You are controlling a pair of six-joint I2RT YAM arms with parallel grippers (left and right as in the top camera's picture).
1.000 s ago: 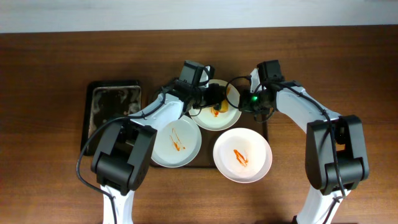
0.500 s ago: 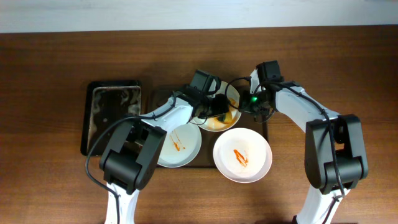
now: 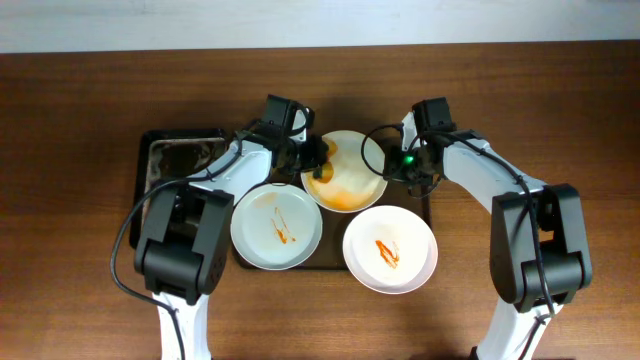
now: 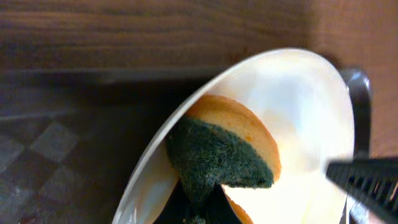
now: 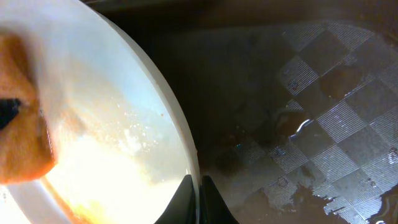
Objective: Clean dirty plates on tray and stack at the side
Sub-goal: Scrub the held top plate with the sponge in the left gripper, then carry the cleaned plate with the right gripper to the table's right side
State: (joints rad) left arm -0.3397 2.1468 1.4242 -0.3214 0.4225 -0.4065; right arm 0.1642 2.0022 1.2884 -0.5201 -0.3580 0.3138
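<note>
The back plate (image 3: 350, 175) lies on the dark brown tray (image 3: 333, 246), smeared wide with orange sauce. My left gripper (image 3: 316, 158) is shut on a green-and-orange sponge (image 4: 217, 155) that presses on the plate's left part (image 4: 298, 106). My right gripper (image 3: 404, 166) is shut on the plate's right rim (image 5: 195, 180); the plate fills the left of the right wrist view (image 5: 99, 112). A pale grey-green plate (image 3: 277, 226) and a white plate (image 3: 390, 248), each with an orange smear, sit at the tray's front.
A smaller black tray (image 3: 183, 185) with a wet surface lies left of the brown tray. The brown tray's checkered, wet floor (image 5: 323, 124) shows beside the held rim. Bare wooden table surrounds both trays.
My left gripper has drawn the sponge from the back plate's middle to its left side, leaving the sauce spread wider. The right gripper has stayed on the rim.
</note>
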